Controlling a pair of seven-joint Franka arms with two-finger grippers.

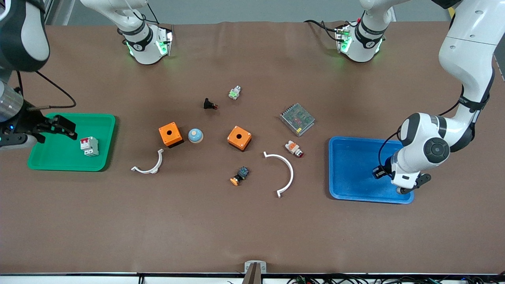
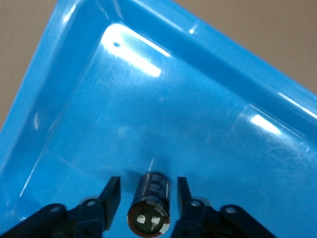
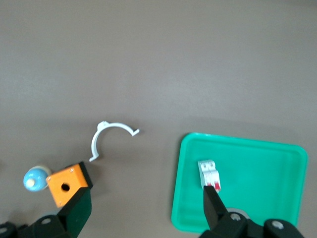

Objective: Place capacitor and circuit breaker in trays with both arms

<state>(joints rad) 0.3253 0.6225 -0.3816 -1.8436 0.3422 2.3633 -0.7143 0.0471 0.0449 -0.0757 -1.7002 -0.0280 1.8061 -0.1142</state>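
Left gripper (image 2: 144, 198), fingers spread, straddles the capacitor (image 2: 150, 204), a black cylinder lying in the blue tray (image 1: 351, 165). Right gripper (image 3: 146, 208), fingers apart, is over the green tray (image 1: 59, 154) holding the white circuit breaker (image 1: 89, 146).

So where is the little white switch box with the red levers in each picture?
Front view: the circuit breaker stands in the green tray, at the right arm's end of the table.
Left wrist view: not in it.
Right wrist view: the circuit breaker is in the green tray.
Shared landmark: the green tray.
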